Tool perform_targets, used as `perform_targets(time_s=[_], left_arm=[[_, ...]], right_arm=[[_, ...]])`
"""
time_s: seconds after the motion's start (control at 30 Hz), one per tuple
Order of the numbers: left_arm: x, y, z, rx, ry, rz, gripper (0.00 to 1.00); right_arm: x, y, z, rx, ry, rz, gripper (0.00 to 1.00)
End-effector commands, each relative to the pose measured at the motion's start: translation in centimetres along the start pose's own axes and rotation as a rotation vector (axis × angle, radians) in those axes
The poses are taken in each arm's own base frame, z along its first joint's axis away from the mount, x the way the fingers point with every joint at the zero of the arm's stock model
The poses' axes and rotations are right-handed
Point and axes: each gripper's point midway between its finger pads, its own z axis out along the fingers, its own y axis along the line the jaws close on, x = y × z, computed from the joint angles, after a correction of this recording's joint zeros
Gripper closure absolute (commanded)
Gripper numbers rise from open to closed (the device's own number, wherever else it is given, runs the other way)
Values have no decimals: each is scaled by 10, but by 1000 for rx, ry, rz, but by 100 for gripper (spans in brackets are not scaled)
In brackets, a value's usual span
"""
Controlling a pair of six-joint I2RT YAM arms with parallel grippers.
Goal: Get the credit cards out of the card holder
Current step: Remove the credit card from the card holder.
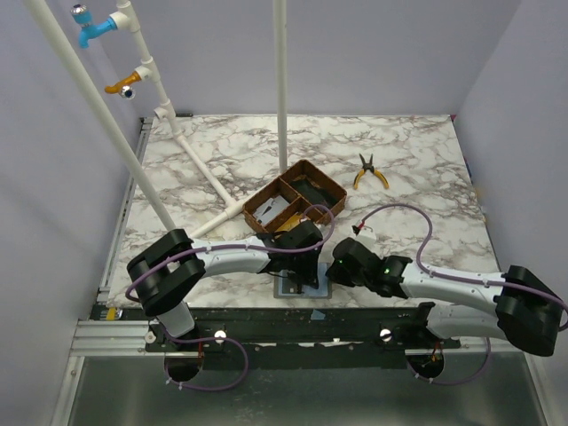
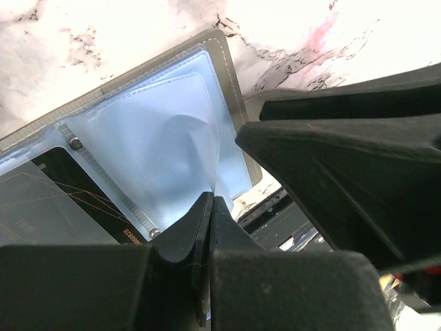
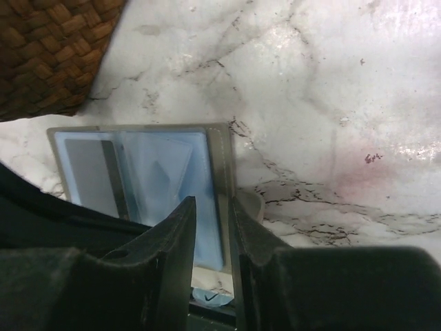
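We see the card holder lying open and flat on the marble table, at the middle of its near edge, just on the near side of the brown three-compartment tray. Its pale blue inside faces up, with clear sleeves over it. One credit card, grey with a dark stripe, sits inside the sleeve on the holder's left half. The right half shows only puckered clear film. Both arms meet over the holder. The left gripper has its jaws pressed together, and their tips touch the lower edge of the right-hand sleeve. We cannot tell whether any film is caught between them. The right gripper stands over the holder's right edge with its jaws a narrow gap apart. Through that gap we see the blue lining and the stitched border, and nothing looks pinched there. A pale flat piece lies in the tray's left compartment, though we cannot tell what it is. Yellow-handled pliers lie well apart, toward the far right corner.
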Motion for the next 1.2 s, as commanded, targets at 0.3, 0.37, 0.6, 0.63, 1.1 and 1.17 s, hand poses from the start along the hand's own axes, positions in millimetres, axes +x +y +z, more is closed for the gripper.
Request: perform_targets(time_s=[0.3, 0.37, 0.6, 0.63, 1.1, 1.17], left_arm=[[-12, -20, -8, 40, -37, 59, 91], [-13, -25, -10, 53, -39, 70, 87], [-12, -29, -17, 67, -45, 86, 80], [-13, -29, -20, 68, -53, 89, 80], [-16, -25, -49, 39, -114, 109, 74], [-16, -13, -56, -17, -135, 94, 74]], right_arm=[[-44, 25, -44, -43, -100, 36, 65], [-46, 28, -47, -52, -104, 42, 65], [-51, 34, -53, -62, -108, 48, 65], [-52, 35, -54, -65, -109, 50, 65], [-51, 54, -54, -108, -76, 40, 65], [-46, 58, -51, -128, -56, 45, 65]])
